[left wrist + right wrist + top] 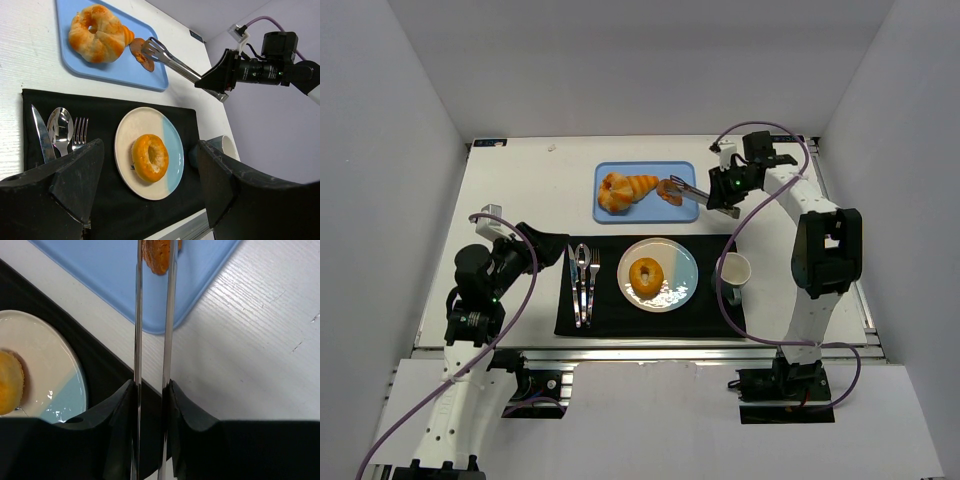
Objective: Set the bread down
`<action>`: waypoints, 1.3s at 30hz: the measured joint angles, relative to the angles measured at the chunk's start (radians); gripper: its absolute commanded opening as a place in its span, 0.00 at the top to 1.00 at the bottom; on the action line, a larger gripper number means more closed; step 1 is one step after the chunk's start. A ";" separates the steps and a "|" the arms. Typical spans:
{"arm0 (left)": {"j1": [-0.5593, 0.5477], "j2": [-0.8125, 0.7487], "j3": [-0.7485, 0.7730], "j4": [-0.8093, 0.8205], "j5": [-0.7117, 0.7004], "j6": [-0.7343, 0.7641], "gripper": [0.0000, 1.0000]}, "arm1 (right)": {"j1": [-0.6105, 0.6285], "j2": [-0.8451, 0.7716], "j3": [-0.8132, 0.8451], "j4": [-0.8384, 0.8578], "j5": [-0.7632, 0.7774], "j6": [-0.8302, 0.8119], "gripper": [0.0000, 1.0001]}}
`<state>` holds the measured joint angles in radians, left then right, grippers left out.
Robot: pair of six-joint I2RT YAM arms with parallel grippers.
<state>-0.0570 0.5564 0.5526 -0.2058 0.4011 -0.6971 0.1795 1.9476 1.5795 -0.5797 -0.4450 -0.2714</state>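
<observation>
A small brown bread piece (669,190) lies under the tips of metal tongs (695,193) on the right part of the blue tray (650,212). My right gripper (728,190) is shut on the tongs' handles, seen close in the right wrist view (152,390), with the bread piece (157,257) at the top edge. A large golden croissant (623,190) lies on the tray's left part. An orange bagel (646,275) sits on the white and blue plate (680,265). My left gripper (535,250) is open and empty, left of the black mat.
A black mat (720,315) holds the plate, with a knife, spoon and fork (584,280) on its left side. A white mug (734,270) stands at the mat's right edge, under the right arm's cable. White walls enclose the table on three sides.
</observation>
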 measured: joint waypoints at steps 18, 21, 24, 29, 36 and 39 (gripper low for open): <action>0.000 0.000 -0.017 0.021 0.004 -0.012 0.16 | -0.058 -0.425 -0.256 -0.134 -0.250 -0.146 0.89; 0.000 0.003 -0.023 0.023 0.009 -0.017 0.16 | -0.057 -0.440 -0.311 -0.116 -0.230 -0.119 0.89; 0.000 0.008 -0.023 0.028 0.014 -0.018 0.16 | -0.058 -0.400 -0.319 -0.076 -0.198 -0.079 0.90; 0.000 0.018 -0.023 0.031 0.023 -0.018 0.16 | -0.058 -0.262 -0.243 -0.018 -0.152 -0.034 0.86; 0.000 -0.023 -0.023 0.026 0.021 -0.020 0.16 | -0.055 -0.106 -0.100 0.026 -0.099 -0.024 0.65; 0.000 -0.043 -0.023 0.023 0.016 -0.023 0.16 | -0.048 -0.074 -0.068 0.032 -0.085 -0.023 0.56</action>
<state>-0.0570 0.5129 0.5301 -0.1829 0.4171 -0.7197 0.1314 1.8740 1.5120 -0.5472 -0.5304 -0.2947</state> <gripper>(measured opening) 0.841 0.420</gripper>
